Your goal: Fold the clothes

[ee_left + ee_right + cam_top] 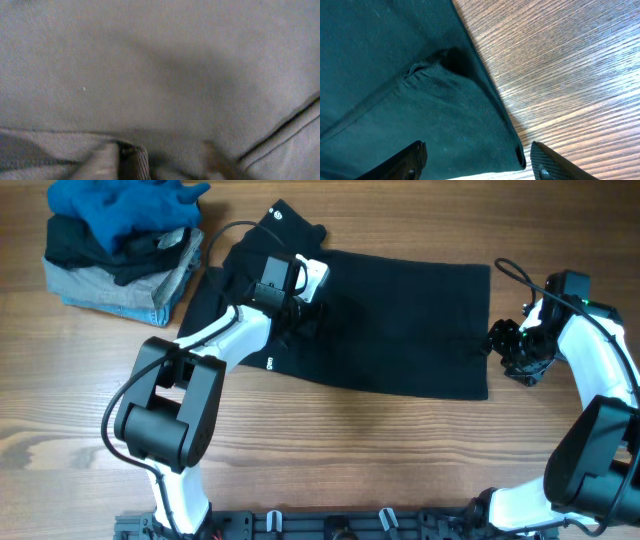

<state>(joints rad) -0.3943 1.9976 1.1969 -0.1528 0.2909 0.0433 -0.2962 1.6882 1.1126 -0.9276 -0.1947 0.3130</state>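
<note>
A black garment (400,320) lies spread flat across the middle of the wooden table. My left gripper (305,310) is low over its left part, near a fold. In the left wrist view the fabric (150,65) fills the frame, and the fingers (170,162) are apart with cloth between them; the view is blurred. My right gripper (497,340) is at the garment's right edge. In the right wrist view its fingers (477,160) are open and straddle the garment's hem corner (420,100), with bare table (570,75) beside it.
A stack of folded clothes (120,240) sits at the back left: a blue piece on top, then black, then grey denim. A black cable (225,235) runs from the left arm over the garment's upper left corner.
</note>
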